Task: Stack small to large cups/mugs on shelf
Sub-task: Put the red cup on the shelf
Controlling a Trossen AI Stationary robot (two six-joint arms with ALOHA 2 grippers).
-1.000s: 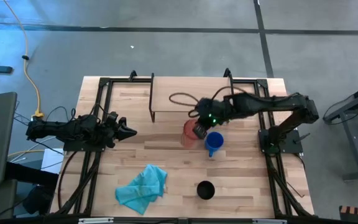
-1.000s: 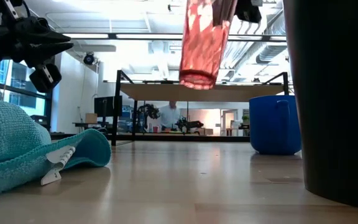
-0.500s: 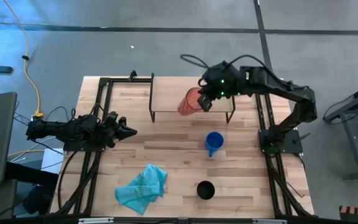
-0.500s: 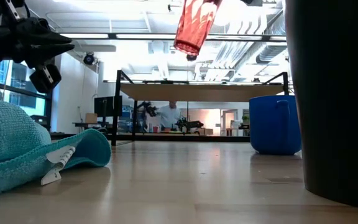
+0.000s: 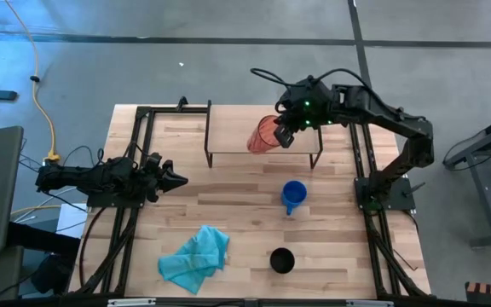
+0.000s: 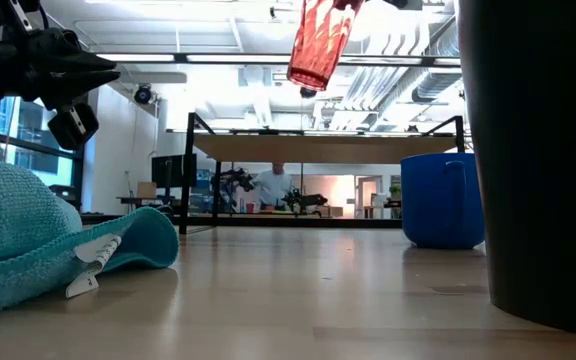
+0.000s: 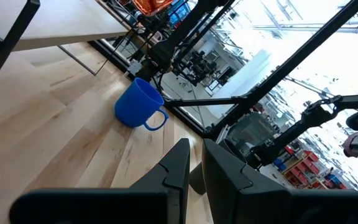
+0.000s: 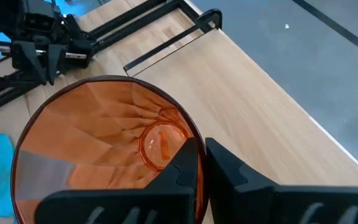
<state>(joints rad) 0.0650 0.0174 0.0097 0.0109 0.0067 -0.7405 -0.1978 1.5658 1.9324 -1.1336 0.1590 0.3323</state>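
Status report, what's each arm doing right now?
Right tool shut on red tumbler, tilted above shelf. Left tool shut, parked at table's left. Nothing blocking the shelf.

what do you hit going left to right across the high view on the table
left pincer, shut and waiting → teal cloth → red-orange tumbler, held tilted over the shelf by the right pincer. The black cup and blue mug overlap sideways with those last two, so their order is unclear.
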